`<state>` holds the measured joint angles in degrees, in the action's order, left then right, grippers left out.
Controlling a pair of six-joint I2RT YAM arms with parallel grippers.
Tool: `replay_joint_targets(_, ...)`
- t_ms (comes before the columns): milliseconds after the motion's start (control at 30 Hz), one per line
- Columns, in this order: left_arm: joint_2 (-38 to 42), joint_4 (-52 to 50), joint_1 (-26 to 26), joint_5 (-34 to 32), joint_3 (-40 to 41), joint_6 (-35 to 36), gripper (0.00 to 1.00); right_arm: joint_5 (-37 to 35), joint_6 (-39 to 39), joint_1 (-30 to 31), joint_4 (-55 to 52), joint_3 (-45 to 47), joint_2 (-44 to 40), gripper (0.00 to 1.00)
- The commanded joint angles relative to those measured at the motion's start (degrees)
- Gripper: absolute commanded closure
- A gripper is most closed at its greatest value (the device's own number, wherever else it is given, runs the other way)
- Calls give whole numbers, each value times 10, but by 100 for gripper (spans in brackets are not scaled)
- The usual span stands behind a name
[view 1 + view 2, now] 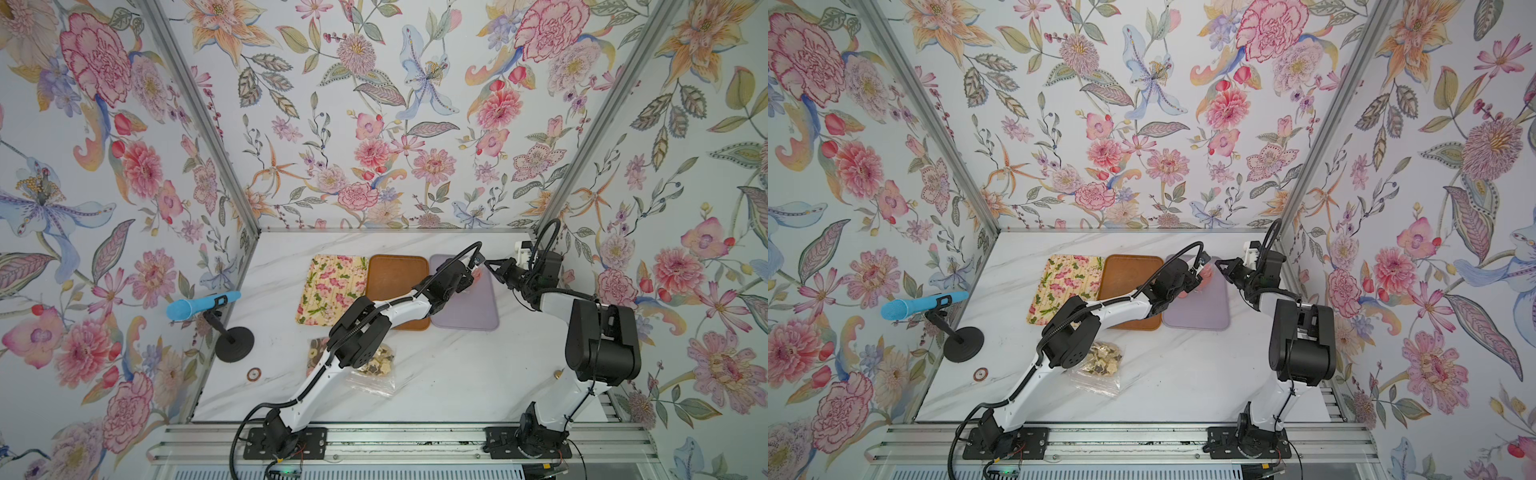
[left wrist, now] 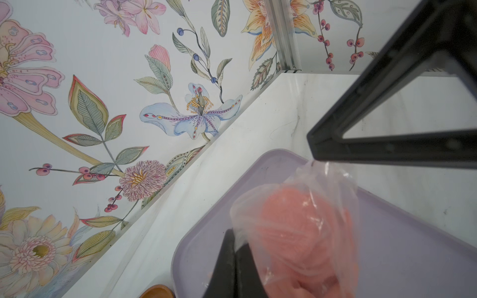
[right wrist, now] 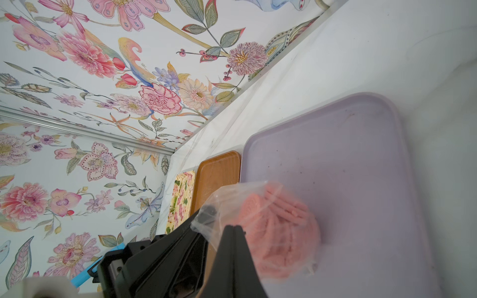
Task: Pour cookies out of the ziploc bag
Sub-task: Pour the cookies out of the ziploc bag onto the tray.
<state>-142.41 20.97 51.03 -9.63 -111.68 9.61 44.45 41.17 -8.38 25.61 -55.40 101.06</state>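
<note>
Overhead, left gripper [image 2: 234, 242] and right gripper [image 3: 233, 231], pinching the bag [image 3: 224, 198], mostly hide its cookies [image 3: 278, 232].

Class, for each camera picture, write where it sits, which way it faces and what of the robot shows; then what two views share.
Both top views: overhead, facing down at the table and back wall; left arm and right arm whole.
Left wrist: on the left arm, facing along the left pincer at the ziploc bag over the lilac tray; right pincer opposite.
Right wrist: on the right arm, facing that bag from the other side; both pincers show.
Shared: both wrist views show the bagged cookies.
</note>
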Motion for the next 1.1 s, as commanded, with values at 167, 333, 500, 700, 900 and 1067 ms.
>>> replay_joint_targets(167,57,50,2,-1,47,-14,100,14,-4,-1,4,-3,-54,100)
replay_joint_targets(333,59,47,2,-6,56,-16,100,20,0,-3,15,6,-47,100)
replay_joint_targets(500,78,63,3,-1,78,-19,100,19,-8,-3,0,12,-71,100)
replay_joint_targets(700,97,76,8,-2,107,-14,100,23,-10,-3,-3,25,-88,100)
replay_joint_targets(900,117,83,14,-10,129,-10,100,25,-14,-1,-15,28,-107,100)
replay_joint_targets(1067,133,102,19,-13,160,-10,100,28,-13,-1,-15,43,-123,100)
